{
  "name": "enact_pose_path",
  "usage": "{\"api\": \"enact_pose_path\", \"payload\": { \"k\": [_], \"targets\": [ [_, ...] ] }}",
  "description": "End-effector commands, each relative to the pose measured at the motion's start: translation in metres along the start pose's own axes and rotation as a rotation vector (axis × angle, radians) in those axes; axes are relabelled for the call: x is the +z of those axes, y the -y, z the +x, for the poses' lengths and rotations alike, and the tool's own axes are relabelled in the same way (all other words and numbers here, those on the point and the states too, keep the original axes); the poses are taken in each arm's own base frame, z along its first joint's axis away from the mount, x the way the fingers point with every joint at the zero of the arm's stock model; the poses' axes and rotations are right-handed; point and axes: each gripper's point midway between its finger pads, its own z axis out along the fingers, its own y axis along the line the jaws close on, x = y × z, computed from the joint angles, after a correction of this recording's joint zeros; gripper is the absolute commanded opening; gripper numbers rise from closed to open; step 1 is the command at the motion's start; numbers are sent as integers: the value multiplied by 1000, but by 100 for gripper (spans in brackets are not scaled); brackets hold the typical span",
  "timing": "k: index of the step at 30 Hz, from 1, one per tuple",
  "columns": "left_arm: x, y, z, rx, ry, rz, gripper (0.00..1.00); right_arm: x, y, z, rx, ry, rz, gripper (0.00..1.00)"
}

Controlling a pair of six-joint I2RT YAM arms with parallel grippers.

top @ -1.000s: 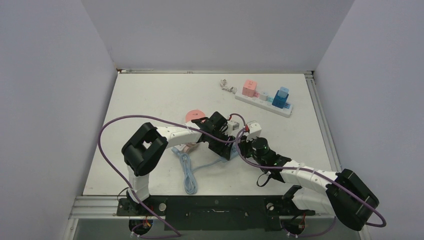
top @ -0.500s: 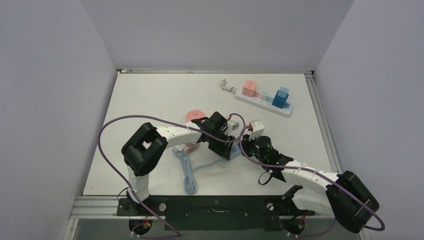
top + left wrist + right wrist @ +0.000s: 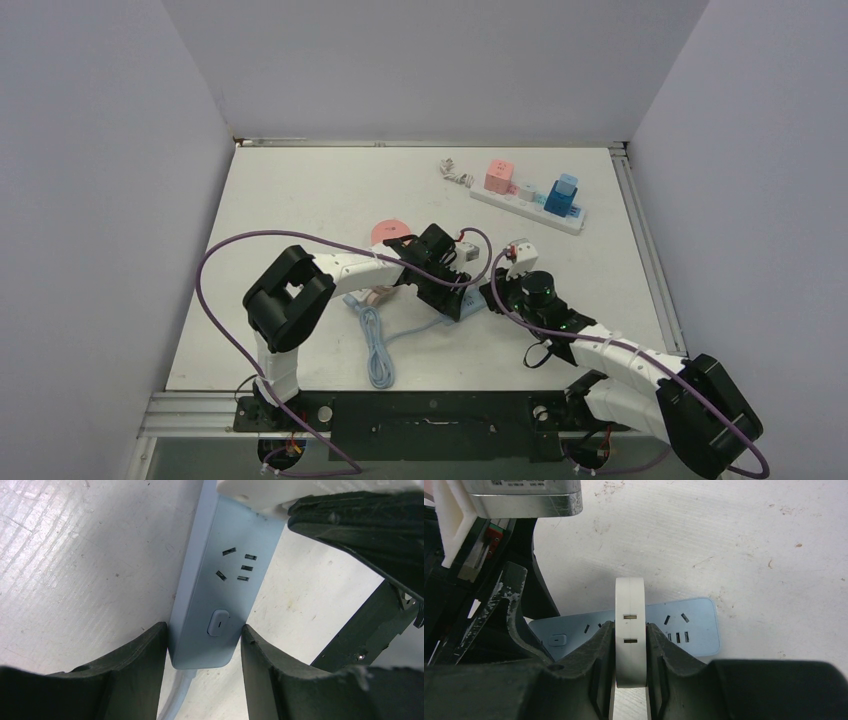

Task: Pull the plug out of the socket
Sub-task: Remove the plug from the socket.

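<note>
Plug [image 3: 630, 600] is a small white slab of hard plastic. Judge it light and stiff, with smooth sides that could slip. Your right gripper [image 3: 629, 626] has it pinched across its two flat faces, which is the sound place to hold. Two slots show on its narrow face, and it looks still seated in its socket on the blue power strip [image 3: 230, 580].

The strip looks light too, and would likely slide or lift if let go. Your left gripper [image 3: 204, 630] straddles its switch end, a finger pressed to each long side, pinning it to the table [image 3: 724, 540].

On room: the left arm's fingers and camera housing crowd close beside the plug. The free side is bare tabletop beyond the strip's far end. A second strip [image 3: 525, 205] near the back edge lies well apart, and the blue cord [image 3: 378, 350] trails toward the near edge.
</note>
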Motion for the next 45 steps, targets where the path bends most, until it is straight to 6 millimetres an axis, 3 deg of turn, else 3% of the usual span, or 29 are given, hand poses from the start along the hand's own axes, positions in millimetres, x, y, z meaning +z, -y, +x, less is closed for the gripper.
{"api": "enact_pose_path", "payload": {
  "k": [1,13,22,29,38,45],
  "targets": [
    [6,-52,31,-96,-95,-192,0,-2,-11,-32,-38,113,-2,5],
    [3,-56,26,-117,-81,-182,0,3,-38,-22,-188,85,29,5],
    [2,-61,28,-119,-88,-209,0,-2,-29,-29,-122,118,42,5],
    [-1,-74,30,-101,-96,-285,0,-3,-1,-34,31,121,1,5],
    [2,-73,34,-100,-113,-279,0,-1,-3,-33,9,109,-8,5],
    [3,-73,35,-102,-119,-276,0,-1,-19,-30,-102,110,41,5]
  ]
}}
